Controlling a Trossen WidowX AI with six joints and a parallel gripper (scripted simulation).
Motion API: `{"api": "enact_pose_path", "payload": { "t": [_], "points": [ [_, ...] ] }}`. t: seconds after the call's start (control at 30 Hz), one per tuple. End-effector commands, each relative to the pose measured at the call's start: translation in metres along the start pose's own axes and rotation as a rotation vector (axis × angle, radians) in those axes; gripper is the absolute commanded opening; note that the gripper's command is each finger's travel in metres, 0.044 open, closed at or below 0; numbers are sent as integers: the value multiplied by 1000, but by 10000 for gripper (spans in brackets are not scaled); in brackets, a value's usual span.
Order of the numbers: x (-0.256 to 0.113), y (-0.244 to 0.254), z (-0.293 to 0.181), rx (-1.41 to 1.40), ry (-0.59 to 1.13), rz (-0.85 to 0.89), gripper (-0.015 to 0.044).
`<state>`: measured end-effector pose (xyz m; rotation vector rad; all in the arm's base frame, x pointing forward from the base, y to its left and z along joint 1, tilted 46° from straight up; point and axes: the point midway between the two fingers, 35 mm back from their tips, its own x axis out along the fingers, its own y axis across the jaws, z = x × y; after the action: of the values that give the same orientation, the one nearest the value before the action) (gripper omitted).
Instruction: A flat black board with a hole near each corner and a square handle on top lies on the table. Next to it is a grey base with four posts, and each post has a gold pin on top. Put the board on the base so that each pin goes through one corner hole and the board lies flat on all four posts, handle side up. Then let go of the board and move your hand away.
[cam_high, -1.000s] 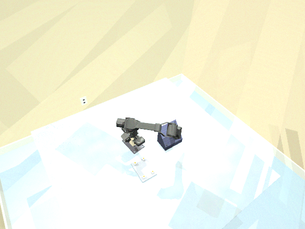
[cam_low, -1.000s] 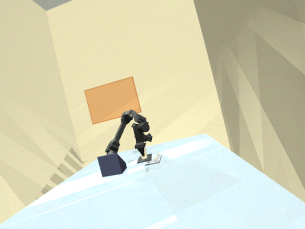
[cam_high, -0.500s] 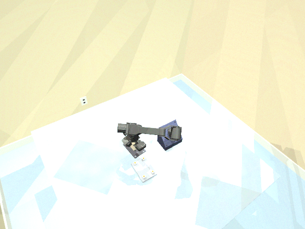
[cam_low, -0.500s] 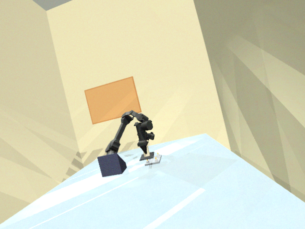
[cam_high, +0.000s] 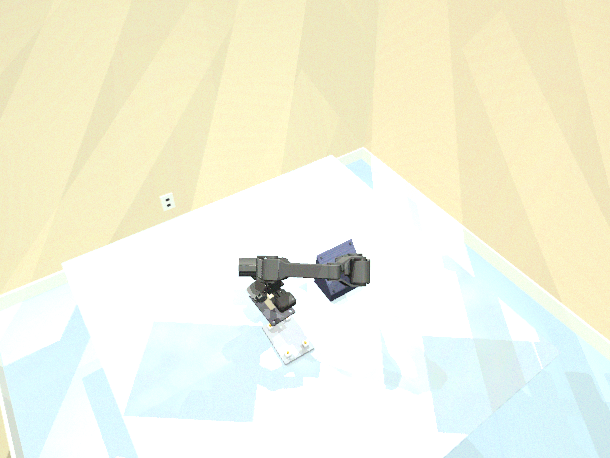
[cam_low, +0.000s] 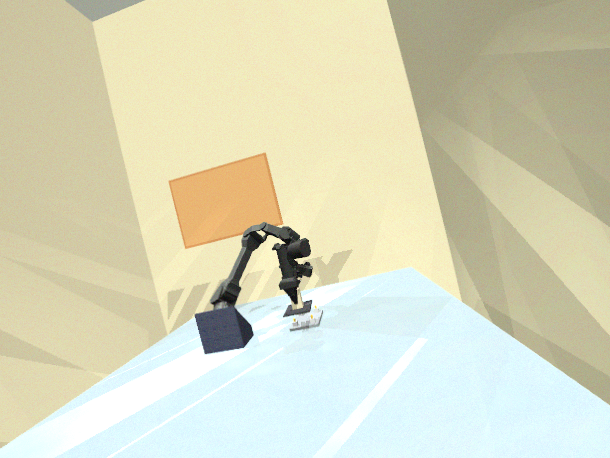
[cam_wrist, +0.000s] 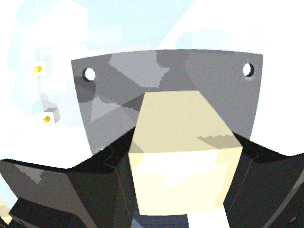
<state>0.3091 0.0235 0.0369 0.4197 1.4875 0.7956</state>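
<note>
The black board (cam_high: 285, 316) (cam_low: 290, 313) (cam_wrist: 210, 75) is held roughly level, handle side up, and appears raised above the table. My gripper (cam_high: 270, 300) (cam_low: 296, 297) (cam_wrist: 174, 129) is shut on its cream square handle (cam_wrist: 185, 120). Two of its corner holes show in the wrist view; the arm hides the others. The grey base (cam_high: 291, 341) (cam_low: 306, 327) stands beside the board, toward the bottom of the top view. The board's edge is close to the base's nearer pair of posts, not centred over it. Two gold pins show left of the board in the wrist view, one of them a far pin (cam_wrist: 37, 69).
The arm reaches over from a dark blue block (cam_high: 332, 290) (cam_low: 222, 330) that carries it, right of the board in the top view. The white table (cam_high: 200, 250) has bright patches of light and pale blue shadows. An orange panel (cam_low: 225, 200) is on the wall.
</note>
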Motion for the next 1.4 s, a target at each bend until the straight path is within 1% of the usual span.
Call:
{"api": "enact_pose_path", "payload": {
  "t": [0.0,1.1,1.37],
  "points": [
    [-1,10,2,11,-3,5,0],
    [0,96,6,86,-1,29,0],
    [1,93,6,79,1,23,0]
  ]
}}
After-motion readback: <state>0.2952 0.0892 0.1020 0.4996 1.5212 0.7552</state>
